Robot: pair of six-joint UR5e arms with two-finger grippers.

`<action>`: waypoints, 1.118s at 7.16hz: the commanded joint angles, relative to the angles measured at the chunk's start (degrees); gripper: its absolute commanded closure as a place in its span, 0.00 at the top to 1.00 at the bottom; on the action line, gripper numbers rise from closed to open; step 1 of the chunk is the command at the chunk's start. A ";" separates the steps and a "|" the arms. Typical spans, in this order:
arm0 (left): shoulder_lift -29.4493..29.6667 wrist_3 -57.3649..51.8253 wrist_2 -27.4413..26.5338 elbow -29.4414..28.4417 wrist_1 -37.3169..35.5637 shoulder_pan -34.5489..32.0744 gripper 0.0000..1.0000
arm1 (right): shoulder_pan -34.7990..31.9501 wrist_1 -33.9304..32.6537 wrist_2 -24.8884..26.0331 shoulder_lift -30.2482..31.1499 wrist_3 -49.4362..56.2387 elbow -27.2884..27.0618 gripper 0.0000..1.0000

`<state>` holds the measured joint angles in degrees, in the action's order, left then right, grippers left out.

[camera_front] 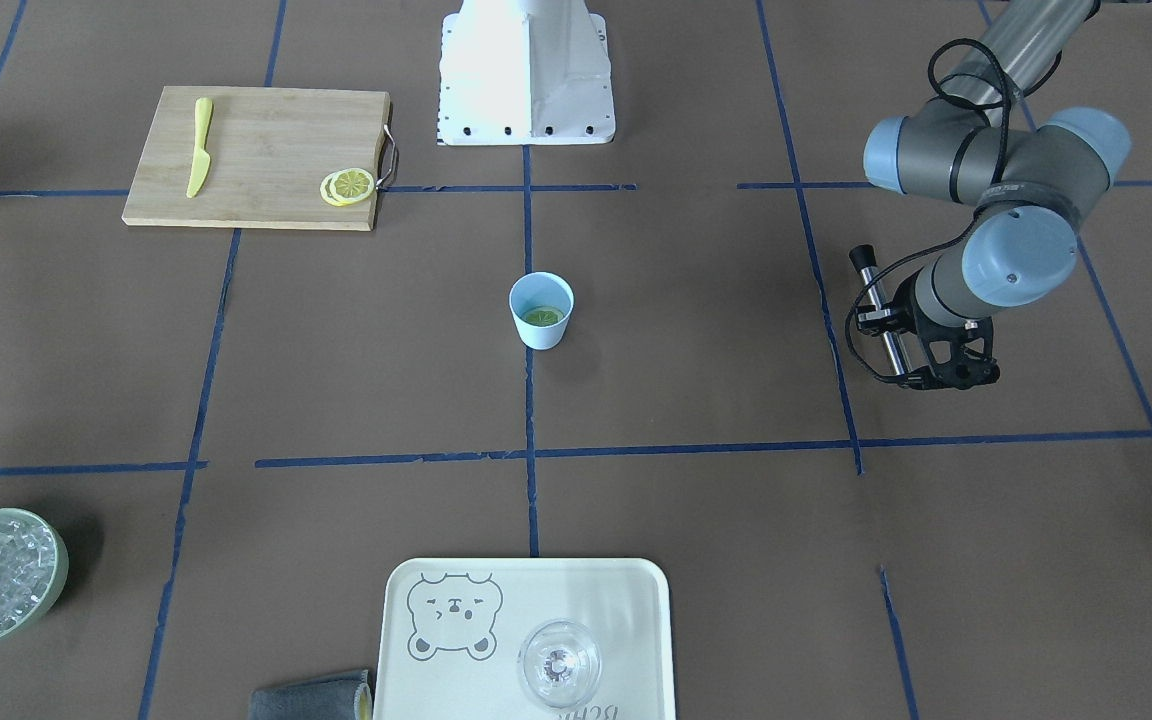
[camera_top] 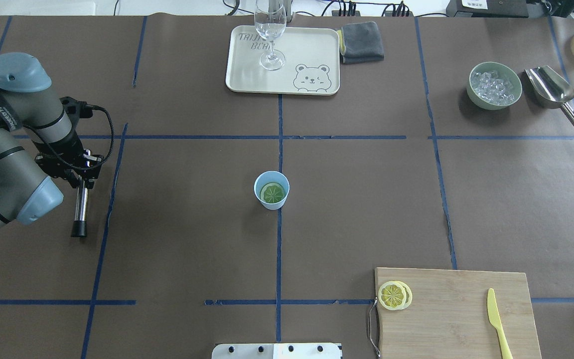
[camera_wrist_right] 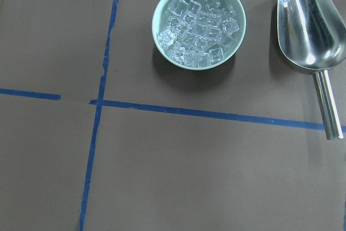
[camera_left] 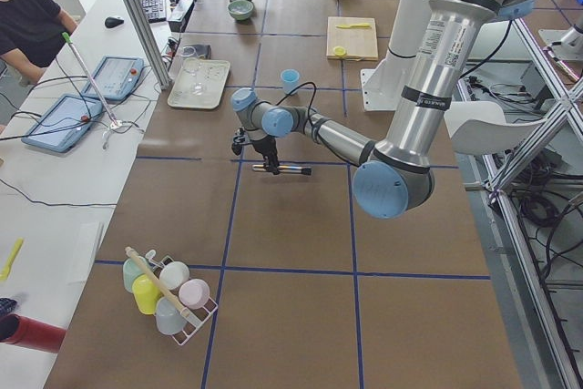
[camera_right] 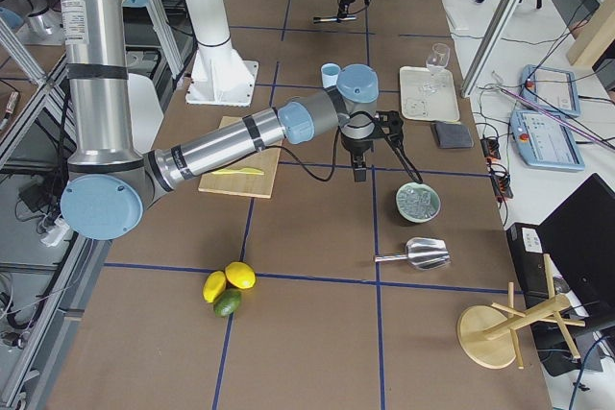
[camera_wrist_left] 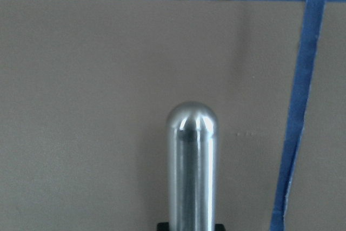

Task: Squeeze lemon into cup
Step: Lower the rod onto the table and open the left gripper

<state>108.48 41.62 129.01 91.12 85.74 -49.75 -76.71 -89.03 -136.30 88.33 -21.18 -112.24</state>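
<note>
The pale-blue cup (camera_top: pixel 271 190) stands upright at the table's middle, also seen in the front view (camera_front: pixel 541 310). A round lemon slice (camera_top: pixel 272 192) lies flat inside it and looks greenish there. Two more lemon slices (camera_top: pixel 394 295) lie on the corner of the cutting board (camera_top: pixel 456 314). My left gripper (camera_top: pixel 82 174) is far to the cup's left, shut on a metal rod with a black tip (camera_top: pixel 80 204), held level. The rod's rounded end shows in the left wrist view (camera_wrist_left: pixel 191 166). My right gripper (camera_right: pixel 357 156) hovers near the ice bowl; I cannot tell whether it is open or shut.
A yellow plastic knife (camera_top: pixel 497 324) lies on the board. A tray (camera_top: pixel 247 75) with a clear glass (camera_top: pixel 271 35) and a grey cloth (camera_top: pixel 361 42) are at the far side. A green bowl of ice (camera_wrist_right: pixel 199 22) and a metal scoop (camera_wrist_right: pixel 311 31) sit far right.
</note>
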 commanded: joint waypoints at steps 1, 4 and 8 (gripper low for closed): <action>-0.11 0.13 -0.16 0.20 0.30 0.10 1.00 | 0.06 0.00 -0.02 -0.08 0.00 0.00 1.00; 0.15 -0.39 -0.07 5.98 0.30 -3.91 1.00 | -0.02 -0.18 -0.11 0.18 0.09 0.35 1.00; -0.46 -13.34 -0.60 13.47 2.06 -17.88 1.00 | -2.91 -0.17 -0.11 1.15 4.53 5.43 1.00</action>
<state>108.41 34.43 128.31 104.11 87.96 -62.84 -77.96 -89.10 -136.42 89.25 -19.65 -108.87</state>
